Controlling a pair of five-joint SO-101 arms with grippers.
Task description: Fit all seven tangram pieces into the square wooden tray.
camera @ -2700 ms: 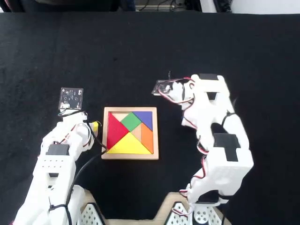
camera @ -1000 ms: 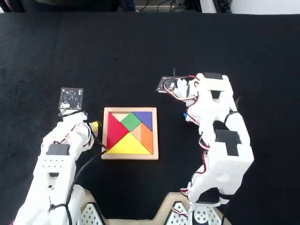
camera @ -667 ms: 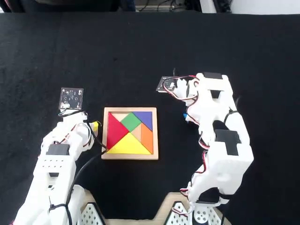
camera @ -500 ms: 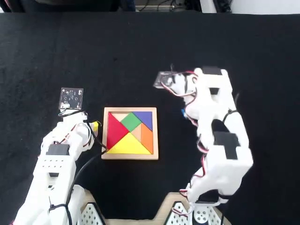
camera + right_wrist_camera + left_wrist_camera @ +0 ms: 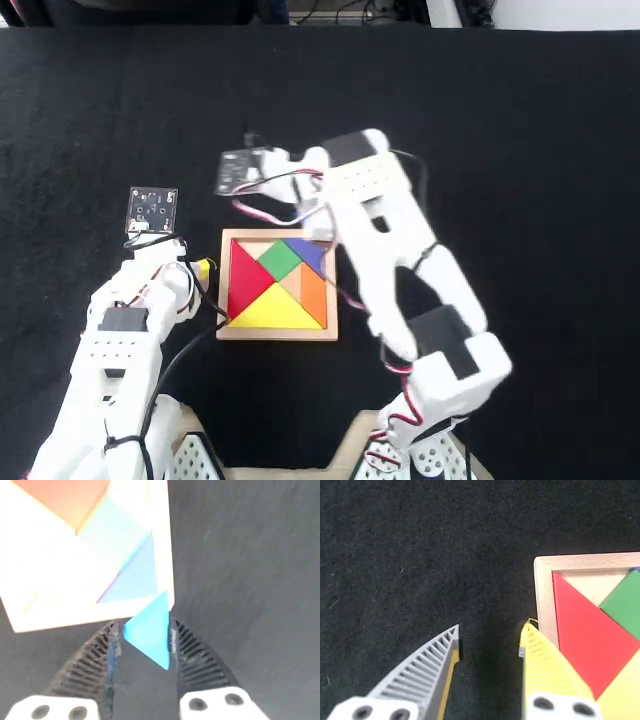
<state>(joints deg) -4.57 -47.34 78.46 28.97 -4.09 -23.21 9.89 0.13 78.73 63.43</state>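
**Counter and tray.** The square wooden tray (image 5: 278, 333) lies flat on the black counter (image 5: 520, 150), near the middle and between the two arms.

**Tray contents.**
- The red triangle (image 5: 245, 280) lies along the left side.
- The yellow triangle (image 5: 272, 310) lies along the near side.
- The green square (image 5: 280, 260) sits toward the far side.
- The dark blue triangle (image 5: 305, 258) occupies the far right corner.
- The orange piece (image 5: 314, 295) lies against the right side.
- Bare wood shows in two places: at the far left corner, and between the green square and the orange piece.

**Left arm.** The left end effector (image 5: 490, 640) is released, with its fingers spread and nothing between them. It hangs over bare counter just left of the tray's left rim, close to the far left corner. Whether the yellow finger (image 5: 535, 655) touches the rim cannot be determined.

**Right arm.** The right arm extends from the near right, across the tray's far right corner. The right end effector (image 5: 142, 635) is clenched on the light blue triangle (image 5: 149, 630), which is held between the two black fingers. The piece is outside the tray, just beside one of its corners, with one tip pointing toward the rim.
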